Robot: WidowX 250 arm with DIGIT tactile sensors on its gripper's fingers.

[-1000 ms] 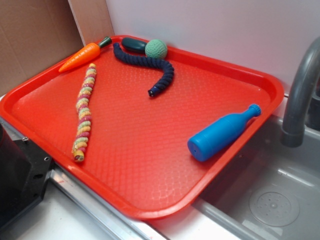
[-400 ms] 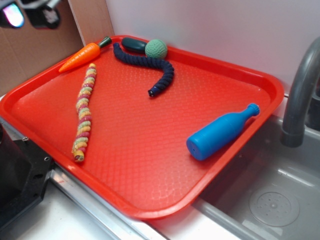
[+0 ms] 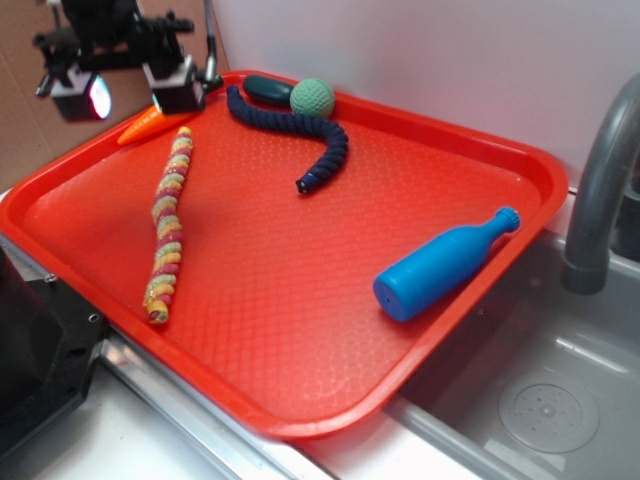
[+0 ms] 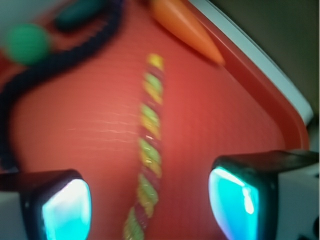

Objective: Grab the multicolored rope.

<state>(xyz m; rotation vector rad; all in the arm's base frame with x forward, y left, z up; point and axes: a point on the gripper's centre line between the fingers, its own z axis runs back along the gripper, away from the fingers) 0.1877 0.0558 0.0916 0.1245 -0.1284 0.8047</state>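
Between the wide-spread fingers (image 4: 67,207) of the gripper (image 4: 150,202), the multicolored rope (image 4: 145,165) lies lengthwise on the red tray (image 4: 210,115), so you'd best descend straight, keeping it centred, clear of the carrot (image 4: 185,27) ahead.

Behind the scene we see a plain pale wall (image 3: 430,60), evenly lit and without marks. To its left stands a light wooden panel (image 3: 185,40), and left of that a brown cardboard sheet (image 3: 30,130). At the right edge a grey curved faucet (image 3: 600,190) rises over a grey metal sink (image 3: 530,390) with a round drain. Along the near edge runs a pale bench (image 3: 130,440) with a metal rim strip.
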